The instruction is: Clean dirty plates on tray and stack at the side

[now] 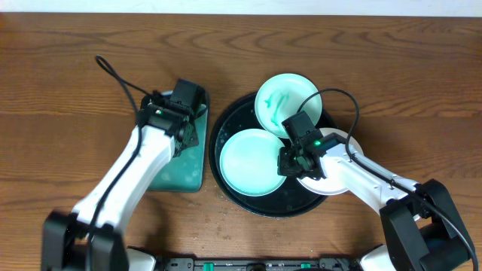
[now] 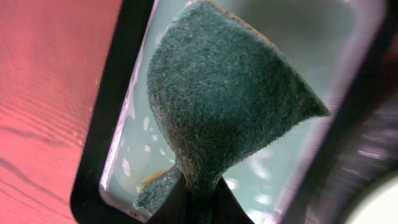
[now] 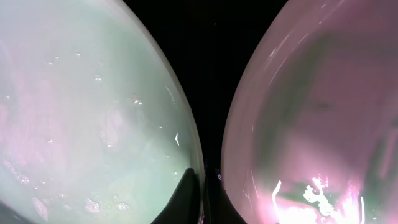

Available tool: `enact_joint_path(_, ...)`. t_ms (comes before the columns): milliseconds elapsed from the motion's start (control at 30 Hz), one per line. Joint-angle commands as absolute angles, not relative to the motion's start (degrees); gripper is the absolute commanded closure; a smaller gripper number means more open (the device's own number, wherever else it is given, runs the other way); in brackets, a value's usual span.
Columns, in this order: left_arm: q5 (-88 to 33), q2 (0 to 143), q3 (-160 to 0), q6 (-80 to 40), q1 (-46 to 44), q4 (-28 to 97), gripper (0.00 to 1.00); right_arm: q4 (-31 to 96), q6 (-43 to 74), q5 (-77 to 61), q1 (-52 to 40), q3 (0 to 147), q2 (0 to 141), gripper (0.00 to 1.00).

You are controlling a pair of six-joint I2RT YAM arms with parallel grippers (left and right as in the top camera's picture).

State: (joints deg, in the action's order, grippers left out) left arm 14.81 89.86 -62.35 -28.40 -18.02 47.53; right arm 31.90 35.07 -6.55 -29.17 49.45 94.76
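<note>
The round black tray holds a clean-looking mint-green plate and, behind it, a mint plate with green smears. A white plate lies at the tray's right rim, mostly under my right arm. My right gripper is shut beside the near mint plate's right rim. In the right wrist view its tips are beside that rim, with the mint plate left and the white plate right. My left gripper hangs over the rectangular tray, shut on a dark green scouring sponge.
The rectangular black-rimmed tray with a teal, wet-looking pad sits left of the round tray, its black rim close under the sponge. A black cable loops behind the left arm. Bare wooden table lies all around.
</note>
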Motion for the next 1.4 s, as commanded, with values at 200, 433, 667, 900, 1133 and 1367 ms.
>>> enact_joint_path(200,6.24,92.07,-62.70,-26.52,-12.86,47.77,0.55,32.53,33.15,-4.82,-29.41,49.45,94.87,0.96)
enact_joint_path(433,6.20,76.66,-65.30,-26.11,-12.86,53.80,0.36,27.75,33.15,-6.44,-29.36,49.67,94.74,0.99)
enact_joint_path(667,6.61,58.48,-65.28,-25.08,-12.86,57.69,0.20,35.62,30.70,-11.77,-27.55,61.10,90.78,0.99)
enact_joint_path(900,6.61,49.30,-65.28,-25.08,-12.86,57.67,0.19,46.78,28.05,-2.35,-30.20,75.85,89.58,0.99)
enact_joint_path(1133,6.61,47.05,-65.23,-25.08,-12.86,57.69,0.19,34.39,26.89,1.74,-36.93,78.85,90.39,0.99)
enact_joint_path(1367,6.61,47.37,-65.12,-25.08,-12.86,57.84,0.19,21.69,21.91,15.55,-46.35,78.85,99.79,0.99)
